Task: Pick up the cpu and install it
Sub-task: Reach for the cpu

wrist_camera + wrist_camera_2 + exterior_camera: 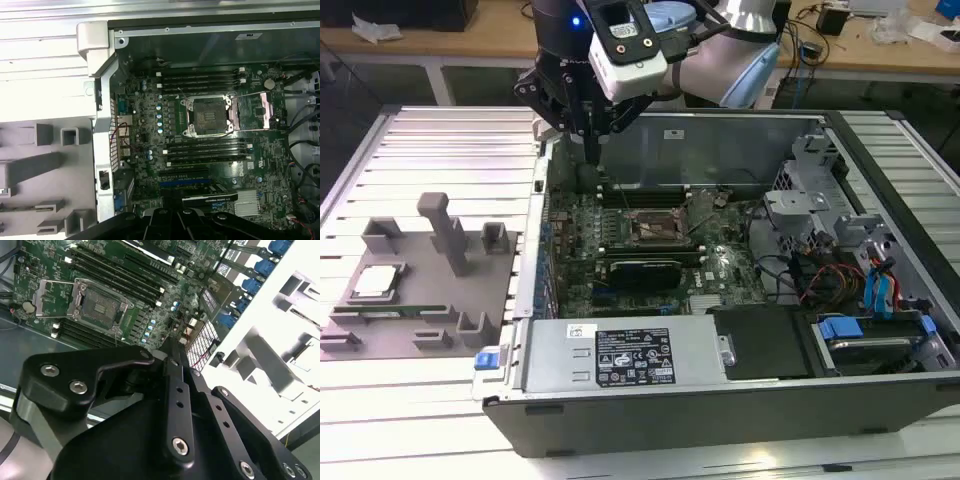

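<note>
Black metal hand (592,150) on the arm: fingers pressed together into one thin point, nothing between them. It hangs over the back corner of the open dark-grey steel computer case (720,410), on the side facing the fixture. It touches nothing I can make out. In the second wrist view the hand (172,347) shows matte black links w/ shiny bolt heads, tapering to the joined tips.

The small flat square cpu (375,282), silvery metal top w/ pale rim, lies flat in a pocket of the grey plastic fixture block (420,330). The block sits on the ribbed aluminium tabletop (420,130), near its edge on the exterior view's left. The cpu is well apart from the hand and outside the case. A thin green memory stick (390,313) lies just beside it on the same block, which also has blocky upright posts.

Inside the case is a green motherboard (720,265), crowded w/ small parts and long black slots. About mid-board is the dark square metal-framed socket (207,116), its shiny lid swung open to one side and the dark contact field bare. A silver sheet-metal power-supply box (550,355) w/ a label runs along the case's near wall, and blue cable plugs (880,290) sit toward the exterior view's right.
</note>
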You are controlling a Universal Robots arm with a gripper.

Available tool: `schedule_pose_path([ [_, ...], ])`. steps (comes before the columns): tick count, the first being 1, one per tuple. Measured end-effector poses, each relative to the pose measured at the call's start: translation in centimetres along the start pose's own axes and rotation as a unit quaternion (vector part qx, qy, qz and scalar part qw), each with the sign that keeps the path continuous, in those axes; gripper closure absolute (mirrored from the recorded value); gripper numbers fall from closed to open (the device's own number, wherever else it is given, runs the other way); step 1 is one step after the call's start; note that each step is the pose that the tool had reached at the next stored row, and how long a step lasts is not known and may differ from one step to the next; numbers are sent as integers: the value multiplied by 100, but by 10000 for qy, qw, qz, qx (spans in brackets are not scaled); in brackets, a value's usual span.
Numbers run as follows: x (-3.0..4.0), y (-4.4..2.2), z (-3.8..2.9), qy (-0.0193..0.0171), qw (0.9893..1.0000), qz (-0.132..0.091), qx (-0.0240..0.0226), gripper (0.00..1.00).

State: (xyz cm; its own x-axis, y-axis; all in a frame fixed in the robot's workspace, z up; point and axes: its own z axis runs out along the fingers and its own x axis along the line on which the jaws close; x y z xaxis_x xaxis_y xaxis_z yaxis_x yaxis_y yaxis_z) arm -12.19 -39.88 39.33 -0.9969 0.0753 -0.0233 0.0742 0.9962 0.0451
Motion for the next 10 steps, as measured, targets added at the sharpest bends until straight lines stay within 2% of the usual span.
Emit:
schedule_pose_path([
  [10,0,0,0,0,10000,0,0,89],
])
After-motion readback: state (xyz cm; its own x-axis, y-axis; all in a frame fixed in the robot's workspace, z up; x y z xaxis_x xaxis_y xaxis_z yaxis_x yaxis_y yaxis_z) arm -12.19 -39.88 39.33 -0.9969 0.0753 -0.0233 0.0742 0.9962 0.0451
